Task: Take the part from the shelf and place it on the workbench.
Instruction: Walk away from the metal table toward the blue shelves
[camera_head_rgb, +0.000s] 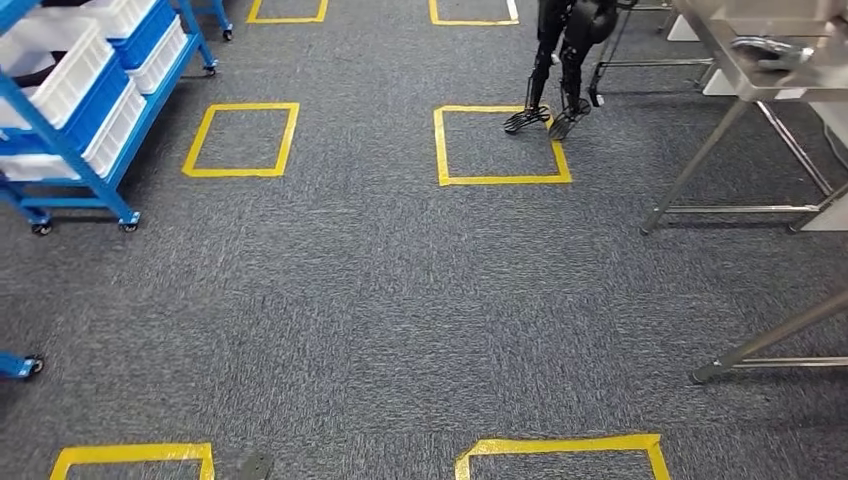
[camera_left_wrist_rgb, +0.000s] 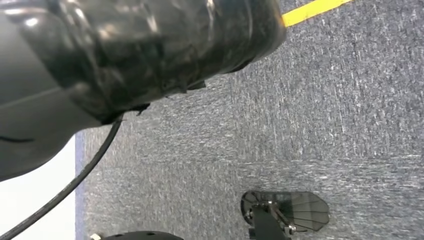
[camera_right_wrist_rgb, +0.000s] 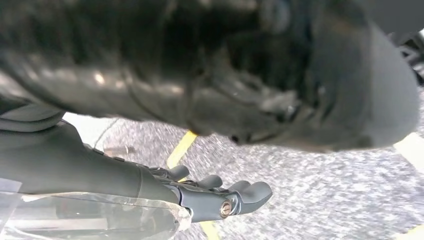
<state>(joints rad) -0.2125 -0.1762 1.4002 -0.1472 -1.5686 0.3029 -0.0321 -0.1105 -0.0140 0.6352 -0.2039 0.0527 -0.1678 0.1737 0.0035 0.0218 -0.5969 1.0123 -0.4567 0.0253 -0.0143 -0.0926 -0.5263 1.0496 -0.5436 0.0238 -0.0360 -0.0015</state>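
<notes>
While standing on open grey carpet (camera_head_rgb: 400, 300) marked with yellow tape squares (camera_head_rgb: 500, 145), well apart from both pieces of furniture. Blue wheeled shelf rack (camera_head_rgb: 75, 150) with white bins (camera_head_rgb: 70, 70): far left of head view, angled away. Part itself: not discernible; presumably in one of those bins, too far off to tell which. Stainless steel desk (camera_head_rgb: 760, 70): far right, with a grey object (camera_head_rgb: 770, 50) on top, identity unclear. Second robot's dark legs (camera_head_rgb: 555, 75): straight ahead beside a taped square. Right hand (camera_right_wrist_rgb: 215, 195): hanging low over carpet, holding nothing, fingers (camera_right_wrist_rgb: 252, 192) loosely extended and slightly apart. Left hand: state cannot be told from the pictures. Governing relation: shelf ahead and to the left, well out of arm's reach, left arm on the nearer side; walking and a leftward turn judged necessary before any grasp.
</notes>
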